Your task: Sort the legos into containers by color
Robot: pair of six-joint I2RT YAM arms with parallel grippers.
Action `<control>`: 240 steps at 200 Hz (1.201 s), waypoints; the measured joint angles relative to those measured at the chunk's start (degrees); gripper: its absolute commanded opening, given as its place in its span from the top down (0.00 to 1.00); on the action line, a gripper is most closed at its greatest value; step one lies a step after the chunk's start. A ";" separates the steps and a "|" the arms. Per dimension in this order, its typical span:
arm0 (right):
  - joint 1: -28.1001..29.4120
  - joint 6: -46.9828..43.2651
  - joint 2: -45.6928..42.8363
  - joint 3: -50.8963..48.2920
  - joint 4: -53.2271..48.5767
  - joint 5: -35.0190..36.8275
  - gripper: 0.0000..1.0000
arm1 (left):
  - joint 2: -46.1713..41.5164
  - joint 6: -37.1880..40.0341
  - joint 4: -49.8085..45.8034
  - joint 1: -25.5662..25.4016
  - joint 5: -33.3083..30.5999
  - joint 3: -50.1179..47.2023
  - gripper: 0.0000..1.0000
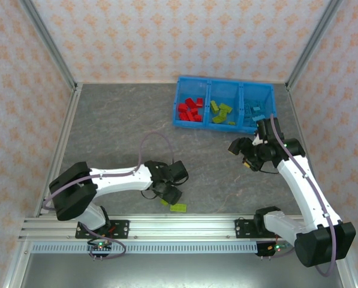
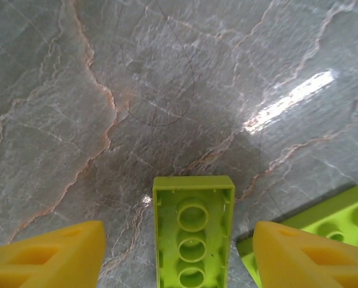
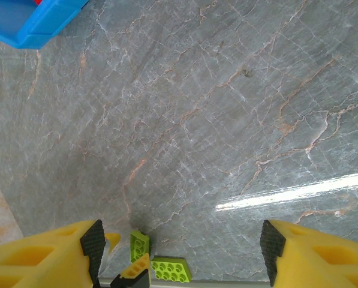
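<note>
A lime green lego (image 2: 192,222) lies on the table between the yellow fingers of my left gripper (image 2: 179,243), its hollow underside facing the camera. There is a gap on each side of it, so the jaws stand open. A second, flatter lime lego (image 2: 337,219) lies just to the right; from above the pair (image 1: 179,207) sits by the left gripper (image 1: 168,193) near the front rail. The blue bin (image 1: 224,125) at the back holds red legos (image 1: 190,111), lime ones (image 1: 222,112) and light blue ones (image 1: 253,112), each colour in its own compartment. My right gripper (image 1: 246,157) hovers open and empty in front of the bin.
The right wrist view looks across bare grey table between the wide-open right gripper (image 3: 181,240) toward the two lime legos (image 3: 171,269) and the front rail. A corner of the blue bin (image 3: 35,21) shows at upper left. Patterned walls enclose the table.
</note>
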 measured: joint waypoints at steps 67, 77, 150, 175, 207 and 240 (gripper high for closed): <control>0.00 0.02 0.00 0.00 0.02 -0.02 0.29 | 3.63 -1.77 2.49 0.02 -1.38 0.00 0.68; 0.00 0.02 0.00 0.00 0.00 -0.02 0.29 | 3.45 -2.12 2.49 0.00 -1.40 0.00 0.71; 0.11 1.64 -2.86 0.07 1.07 -1.05 0.29 | -0.37 0.20 2.75 2.38 -2.34 19.67 0.74; 0.15 3.58 -5.42 0.35 2.01 0.31 0.29 | 6.12 3.50 4.13 5.38 -4.83 37.09 0.75; 0.15 6.58 -7.82 0.44 2.99 3.02 0.29 | 21.35 7.21 5.42 7.52 -9.86 56.76 0.75; 0.22 8.44 -8.87 0.44 3.67 4.57 0.29 | 39.80 10.47 4.02 8.76 -14.40 76.98 0.74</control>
